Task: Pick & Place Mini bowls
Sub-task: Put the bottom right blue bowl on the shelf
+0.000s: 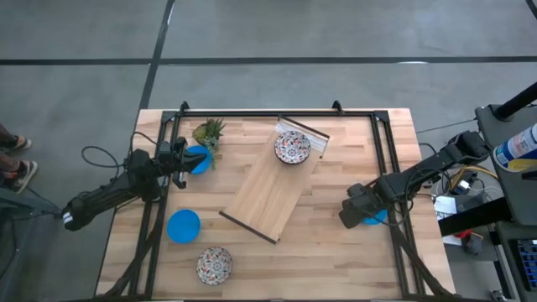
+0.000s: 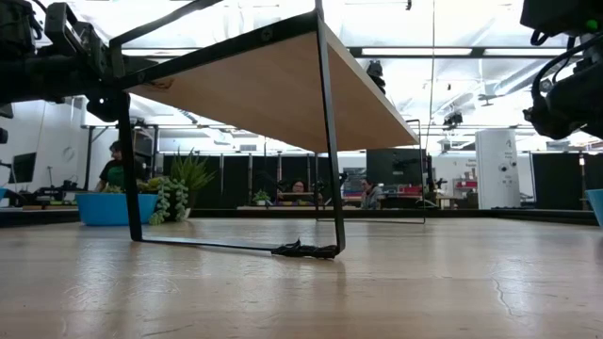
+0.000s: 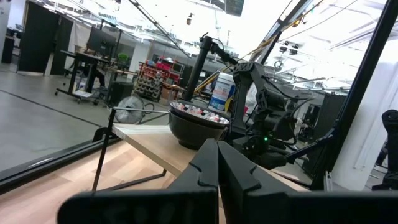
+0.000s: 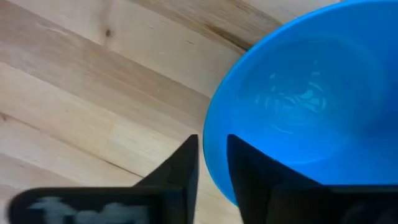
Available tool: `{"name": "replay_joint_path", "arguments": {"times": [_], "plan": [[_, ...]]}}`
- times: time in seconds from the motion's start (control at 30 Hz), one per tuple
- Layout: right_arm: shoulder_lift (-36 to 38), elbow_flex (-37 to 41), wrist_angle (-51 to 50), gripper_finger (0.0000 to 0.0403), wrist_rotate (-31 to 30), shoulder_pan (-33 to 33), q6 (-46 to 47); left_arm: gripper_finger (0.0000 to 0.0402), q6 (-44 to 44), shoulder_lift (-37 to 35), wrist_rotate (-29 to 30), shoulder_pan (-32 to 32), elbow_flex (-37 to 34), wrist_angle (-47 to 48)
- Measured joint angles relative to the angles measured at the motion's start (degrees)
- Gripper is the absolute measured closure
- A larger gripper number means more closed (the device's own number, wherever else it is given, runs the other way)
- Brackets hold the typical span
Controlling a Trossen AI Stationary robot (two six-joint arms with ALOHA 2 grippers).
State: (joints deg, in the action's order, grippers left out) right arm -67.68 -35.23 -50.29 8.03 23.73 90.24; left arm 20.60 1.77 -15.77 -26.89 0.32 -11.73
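Observation:
Three blue mini bowls show: one (image 1: pixel 199 159) beside the plant, one (image 1: pixel 183 226) at the near left, one (image 1: pixel 377 218) at the right under my right gripper (image 1: pixel 356 211). One patterned bowl (image 1: pixel 292 148) rests on the wooden board's far end (image 1: pixel 298 138), and also shows in the left wrist view (image 3: pixel 198 123). Another patterned bowl (image 1: pixel 214 265) sits at the near left. My left gripper (image 1: pixel 179 159) is shut and empty, just left of the blue bowl by the plant and above table height (image 3: pixel 217 163). My right gripper (image 4: pixel 213 165) is closing on the right blue bowl (image 4: pixel 298 106). My right gripper straddles the blue bowl's rim (image 4: pixel 211 134), on the side toward the table's left. One finger (image 4: pixel 185 168) is outside the bowl and the other (image 4: pixel 252 177) is inside it. The fingers come from above, pointing down. Whether the bowl is off the table I cannot tell.
The long board (image 1: pixel 273 189) stands on black metal legs (image 2: pixel 330 188), slanting across the table's middle. A small green plant (image 1: pixel 210 132) stands at the far left. Black frame rails (image 1: pixel 390 168) run along the table's far, left and right sides. A bottle (image 1: pixel 513 149) stands off the table's right edge.

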Motion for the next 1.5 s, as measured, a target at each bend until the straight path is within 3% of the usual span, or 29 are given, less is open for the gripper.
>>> {"name": "replay_joint_path", "arguments": {"times": [0.13, 0.43, 0.77, 0.93, 1.23, 1.5], "plan": [[0.0, 0.6, 0.6, 0.0385, 1.8, 0.0, -0.1, 0.0402, 0.0, 0.0, 0.0, 0.0, 0.0, 0.0], [0.0, -4.4, 1.6, 0.0394, 4.0, 0.0, -1.7, 0.0402, 0.0, 0.0, 0.0, 0.0, 0.0, 0.0], [-3.8, -18.7, -1.6, 0.0395, 4.0, 0.0, -16.1, 0.0402, 0.0, 0.0, 0.0, 0.0, 0.0, 0.1], [-9.5, -30.0, -5.1, 0.0395, 3.8, -0.1, -29.4, 0.0402, 0.0, 0.0, 0.0, 0.0, 0.0, 0.4], [-26.8, -58.6, -26.4, 0.0395, 3.6, -1.5, -56.7, 0.0402, 0.0, 0.0, 0.0, 0.0, 0.0, 1.2], [-38.6, -79.9, -38.8, 0.0395, -7.3, -4.7, -74.6, 0.0402, 0.0, 0.0, 0.0, 0.0, 0.0, 1.2]]}}
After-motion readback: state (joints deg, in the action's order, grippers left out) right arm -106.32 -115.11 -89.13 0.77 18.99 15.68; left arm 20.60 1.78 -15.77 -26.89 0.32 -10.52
